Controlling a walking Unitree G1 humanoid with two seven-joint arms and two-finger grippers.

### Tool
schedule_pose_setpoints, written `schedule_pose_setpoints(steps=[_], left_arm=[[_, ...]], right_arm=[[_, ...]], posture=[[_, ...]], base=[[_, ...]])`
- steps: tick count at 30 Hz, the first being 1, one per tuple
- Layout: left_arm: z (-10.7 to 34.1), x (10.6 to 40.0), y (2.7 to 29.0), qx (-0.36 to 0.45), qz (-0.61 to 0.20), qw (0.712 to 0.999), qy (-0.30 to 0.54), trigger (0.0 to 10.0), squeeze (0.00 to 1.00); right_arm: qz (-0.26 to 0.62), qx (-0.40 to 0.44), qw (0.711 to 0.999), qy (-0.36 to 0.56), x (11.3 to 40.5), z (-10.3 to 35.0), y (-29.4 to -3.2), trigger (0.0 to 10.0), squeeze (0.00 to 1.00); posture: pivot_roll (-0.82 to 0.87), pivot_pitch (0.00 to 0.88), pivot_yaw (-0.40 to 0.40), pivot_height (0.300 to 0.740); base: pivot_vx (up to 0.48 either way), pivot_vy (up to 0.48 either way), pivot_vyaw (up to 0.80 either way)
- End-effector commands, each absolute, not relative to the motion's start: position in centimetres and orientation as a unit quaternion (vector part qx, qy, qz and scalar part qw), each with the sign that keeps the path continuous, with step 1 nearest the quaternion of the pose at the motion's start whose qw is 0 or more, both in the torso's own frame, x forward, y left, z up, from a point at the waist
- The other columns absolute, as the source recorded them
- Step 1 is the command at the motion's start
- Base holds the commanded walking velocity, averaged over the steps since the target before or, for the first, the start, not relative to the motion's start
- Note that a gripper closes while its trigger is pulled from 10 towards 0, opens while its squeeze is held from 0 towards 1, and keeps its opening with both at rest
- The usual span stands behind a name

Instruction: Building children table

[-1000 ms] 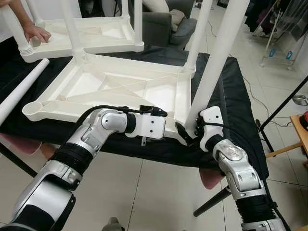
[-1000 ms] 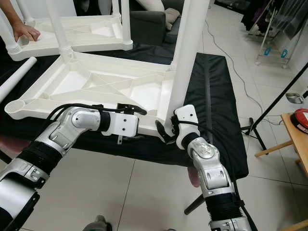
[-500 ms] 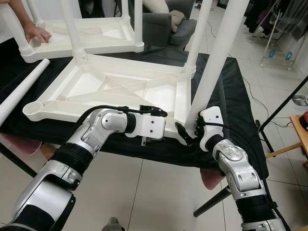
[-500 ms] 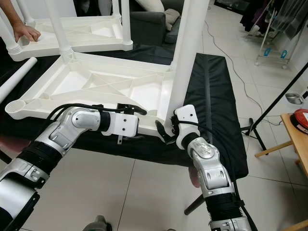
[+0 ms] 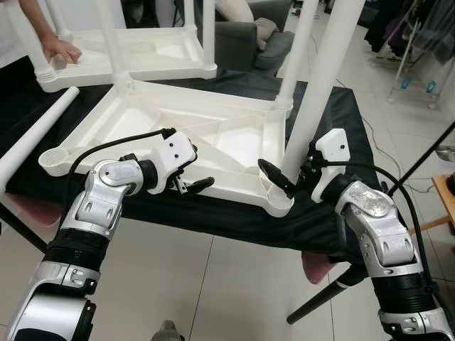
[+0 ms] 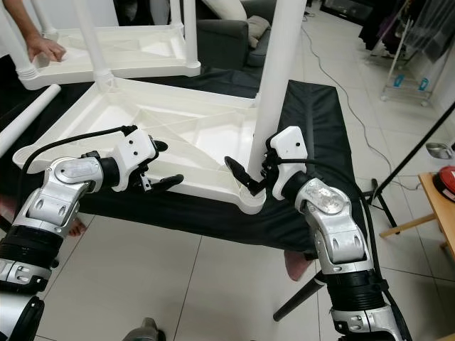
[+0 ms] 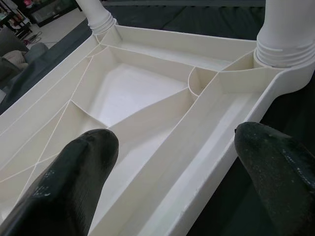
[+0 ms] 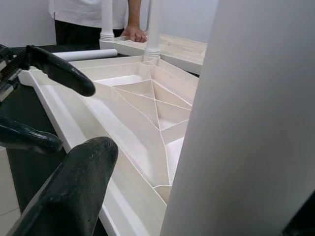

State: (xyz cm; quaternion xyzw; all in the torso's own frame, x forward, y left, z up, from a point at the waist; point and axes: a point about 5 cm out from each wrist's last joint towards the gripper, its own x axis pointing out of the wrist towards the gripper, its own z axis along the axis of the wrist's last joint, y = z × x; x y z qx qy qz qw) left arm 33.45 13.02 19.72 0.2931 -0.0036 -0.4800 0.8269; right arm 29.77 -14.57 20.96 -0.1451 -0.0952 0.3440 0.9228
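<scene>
Silver jointed arms, white wrist housings, black cables.

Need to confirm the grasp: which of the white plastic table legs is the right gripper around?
The right gripper is around the white plastic leg standing in the near right corner socket of the upturned white tabletop; another leg lies loose on the black cloth.

Head stereo downward; wrist cameras close.
</scene>
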Motion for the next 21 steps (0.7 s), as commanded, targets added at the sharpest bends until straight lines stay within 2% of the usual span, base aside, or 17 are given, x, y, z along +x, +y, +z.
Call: schedule_pose_setpoints(steps=[1, 12, 15, 18, 19, 21], left_arm=[[19.9, 34.0, 13.3, 0.288, -0.405, 0.867, -0.026, 10.0, 0.00], [19.9, 32.3, 13.7, 0.225, -0.415, 0.881, -0.005, 10.0, 0.00], [19.4, 31.2, 13.8, 0.193, -0.420, 0.887, 0.003, 10.0, 0.00], [19.1, 30.8, 13.9, 0.178, -0.416, 0.892, 0.006, 10.0, 0.00], [19.1, 30.7, 13.9, 0.174, -0.414, 0.893, 0.006, 10.0, 0.00], [19.0, 30.5, 13.8, 0.164, -0.408, 0.898, 0.006, 10.0, 0.00]], right_arm=[[0.353, -0.146, 0.920, -0.091, 29.6, 20.7, -14.4, 10.0, 0.00], [0.317, -0.139, 0.935, -0.076, 29.2, 19.8, -15.6, 10.0, 0.00], [0.275, -0.119, 0.952, -0.057, 28.3, 18.2, -16.4, 10.0, 0.00], [0.269, -0.100, 0.957, -0.045, 27.3, 17.0, -16.5, 10.0, 0.00], [0.270, -0.096, 0.957, -0.042, 27.1, 16.8, -16.4, 10.0, 0.00], [0.269, -0.086, 0.959, -0.037, 26.5, 16.3, -16.4, 10.0, 0.00]], posture=[[0.16, 0.000, 0.000, 0.740], [0.16, 0.000, 0.000, 0.740], [0.16, 0.000, 0.000, 0.740], [0.15, 0.000, 0.000, 0.740], [0.15, 0.116, -0.069, 0.740], [0.15, 0.116, -0.069, 0.740]], base=[[0.000, 0.000, 0.00], [0.000, 0.000, 0.00], [0.000, 0.000, 0.00], [0.000, 0.000, 0.00], [0.000, 0.000, 0.00], [0.000, 0.000, 0.00]])
